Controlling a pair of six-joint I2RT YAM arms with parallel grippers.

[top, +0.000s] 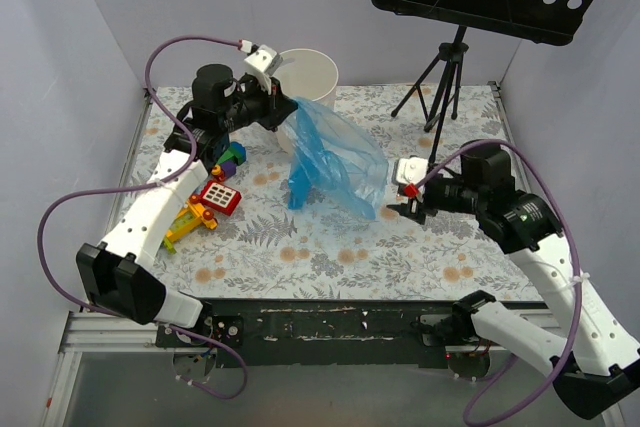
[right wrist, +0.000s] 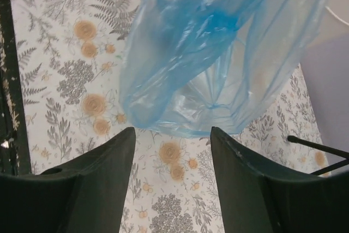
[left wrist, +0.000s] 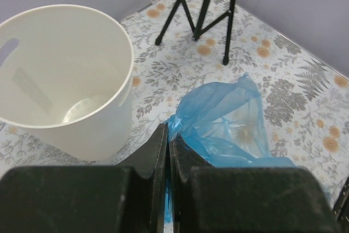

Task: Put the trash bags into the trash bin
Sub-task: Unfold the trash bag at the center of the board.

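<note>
The left gripper (left wrist: 168,135) is pinched shut on a corner of the blue trash bag (top: 335,157), holding that corner up just beside the white trash bin (top: 312,69). From the pinch the film hangs down and spreads to the right, and its lower end hangs in the air above the flowered table (top: 300,247).

The right gripper (right wrist: 173,132) has its jaws apart with nothing between them, and it points at the bag's loose end from just short of it.

The bin stands upright at the back of the table, and its inside looks bare. As I read it, the job is only partway done: the bag is raised next to the bin, but none of it is over the rim. Carrying it across and stuffing it down remains.

Toy blocks (top: 205,202) lie off to the left.
</note>
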